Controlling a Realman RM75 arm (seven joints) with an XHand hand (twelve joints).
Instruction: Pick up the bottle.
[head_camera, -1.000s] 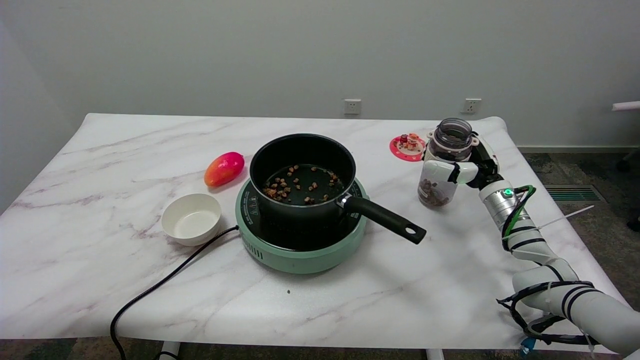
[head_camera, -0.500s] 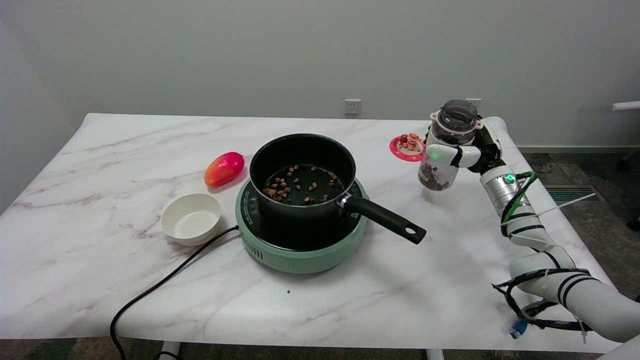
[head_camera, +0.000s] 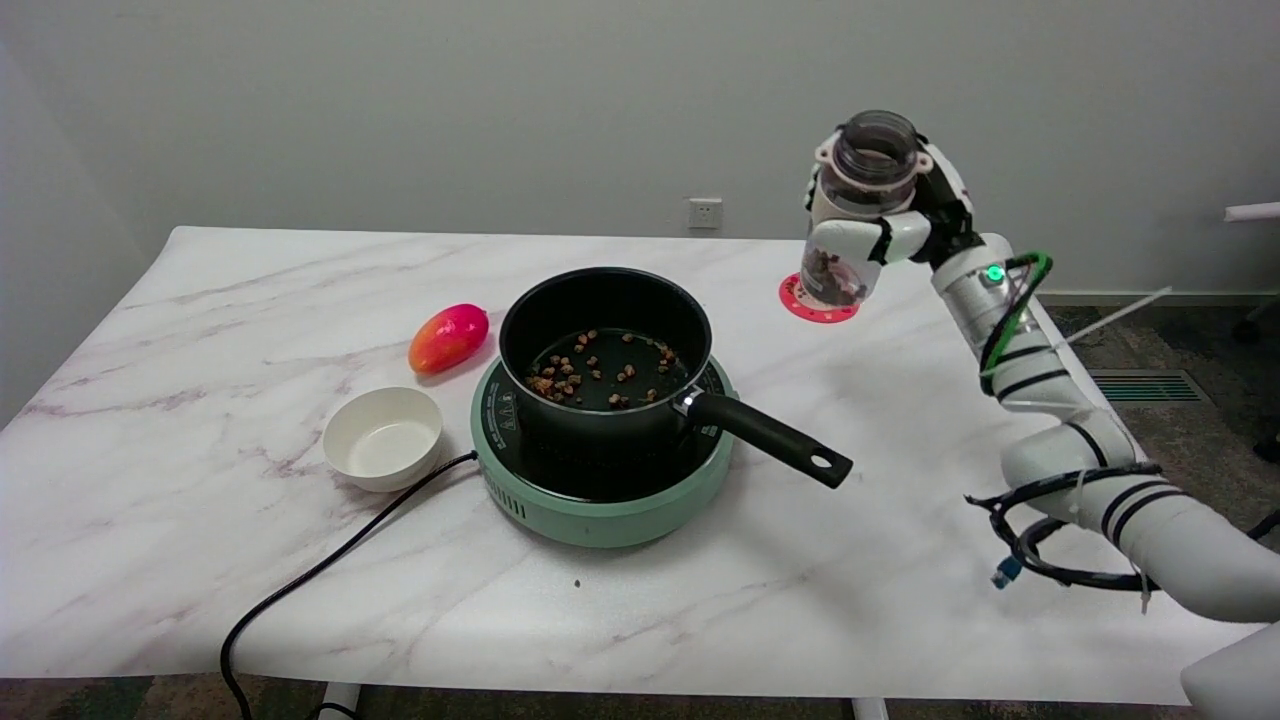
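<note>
Scanning from the left edge, I have a red-and-yellow mango (head_camera: 449, 337) lying on the marble table (head_camera: 180, 450), a white bowl (head_camera: 383, 437) just in front of it, and a black power cord (head_camera: 330, 565) trailing off the near edge. None of that is in my way, but the cord feeds the green cooktop (head_camera: 600, 500), which carries a black saucepan (head_camera: 605, 350) with brown bits scattered in its bottom. Its handle (head_camera: 770, 438) sticks out toward my side. If I swing the arm low on any return, I judge the forearm could clip that handle and drag the pan.

Further right, a pink coaster (head_camera: 800, 300) lies on the table, partly hidden behind the load. My right hand (head_camera: 890, 225) is wrapped around the bottle (head_camera: 855, 215), which is clear of the table and held up in the air, above and right of the pan, roughly upright with a slight tilt. Its mouth looks open, with no cap that I can see, and there is brown fill in its lower part. Tilt it further or jerk the wrist and I expect contents to spill. The grip sits mid-body on smooth clear wall, so I suspect it could slip if the fingers ease.
</note>
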